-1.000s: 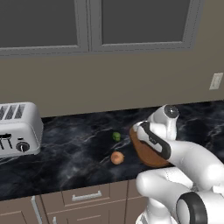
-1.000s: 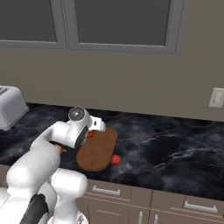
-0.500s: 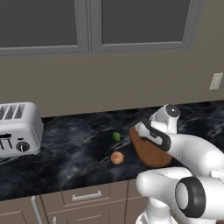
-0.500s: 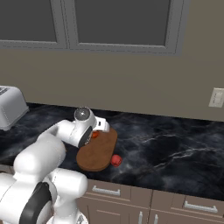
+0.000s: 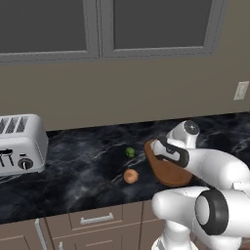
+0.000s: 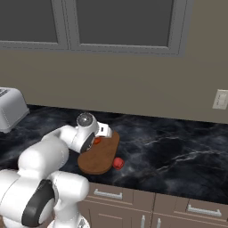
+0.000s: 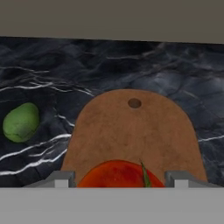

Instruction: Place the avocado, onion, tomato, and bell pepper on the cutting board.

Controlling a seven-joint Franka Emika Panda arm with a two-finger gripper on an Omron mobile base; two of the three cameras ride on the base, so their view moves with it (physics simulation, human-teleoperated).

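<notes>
brown board (image 7: pixel 131 131), green avocado (image 7: pixel 20 122), perhaps orange-red tomato (image 7: pixel 118 174)

There are no words, numbers, labels or signs to read anywhere here. The toaster (image 5: pixel 19 144) has a round knob on its front but no writing on it. The cutting board (image 7: pixel 133 135) is plain brown wood with a small hole and no mark. The wall plate (image 6: pixel 220 99) is blank white too.
</notes>
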